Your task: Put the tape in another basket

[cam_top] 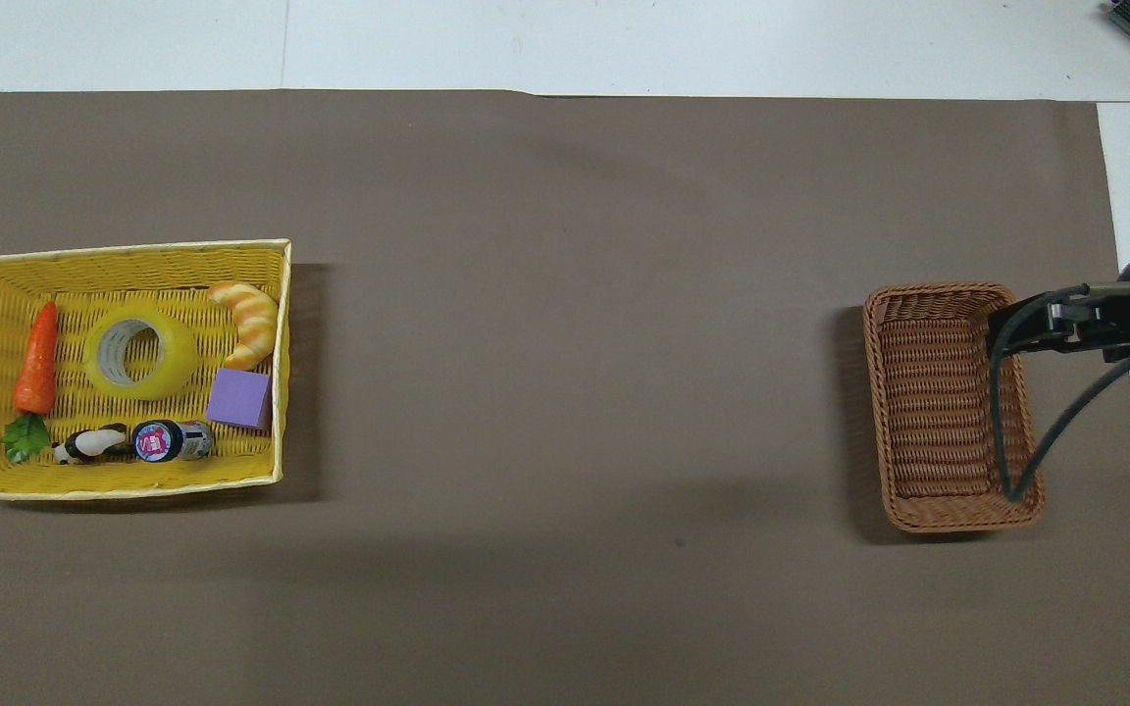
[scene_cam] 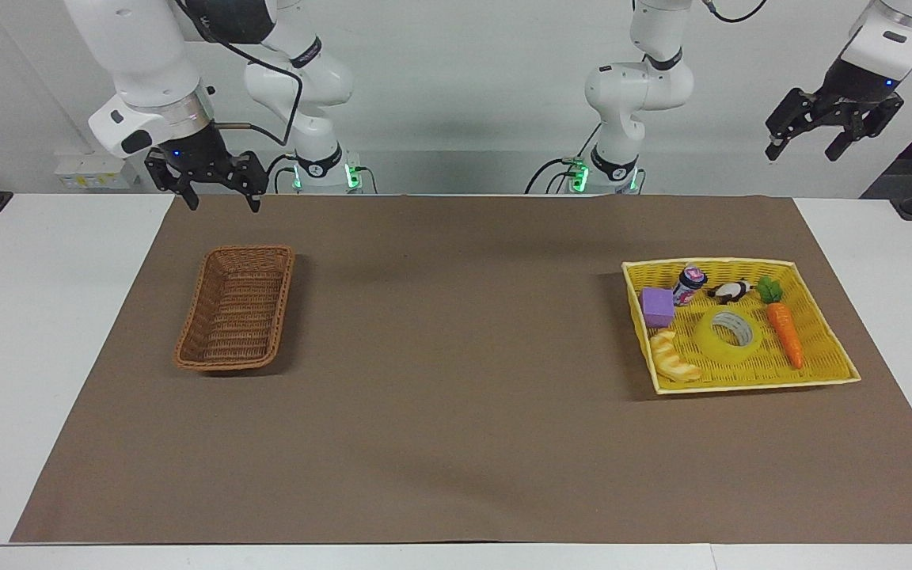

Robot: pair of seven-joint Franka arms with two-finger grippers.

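Basket [scene_cam: 236, 307] empty under the right gripper [scene_cam: 220, 196], jaws apart. Tape [scene_cam: 729, 335] flat in the tray [scene_cam: 824, 331], likely light, stiff, slick; pinch wall through core. Left gripper [scene_cam: 830, 141] raised, apart, empty.

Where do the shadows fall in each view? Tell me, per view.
Facing view: soft shadow beside the wicker basket toward the table's middle, and along the yellow tray; broad faint patches on the brown mat. Overhead view: shadows again toward the middle; the tape shows mild sheen.
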